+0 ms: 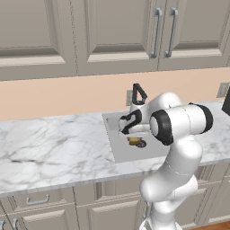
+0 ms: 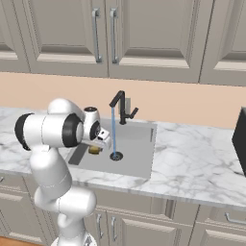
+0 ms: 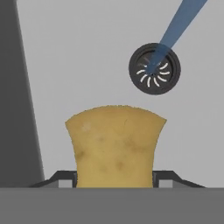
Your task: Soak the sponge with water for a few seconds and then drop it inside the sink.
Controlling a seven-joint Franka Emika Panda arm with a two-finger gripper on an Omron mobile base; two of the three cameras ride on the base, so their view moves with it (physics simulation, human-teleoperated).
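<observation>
Sponge [image 3: 114, 146], a small yellow-orange block, sits pinched in the closed gripper [image 3: 114, 177] above the grey sink [image 3: 78, 57]. Thin blue water [image 3: 181, 19] falls beside it into the drain; soaking and dropping both seem left.

The robot's arm [image 1: 177, 148] is a glossy white, built of thick rounded segments that bulge at each joint — smooth shells without visible cables or screws. Black rings band the large joints, one at each end of the fat horizontal link. The wrist is white with black patches, ending in a gripper [image 3: 114, 180] with small dark finger tips [image 3: 61, 178].
</observation>
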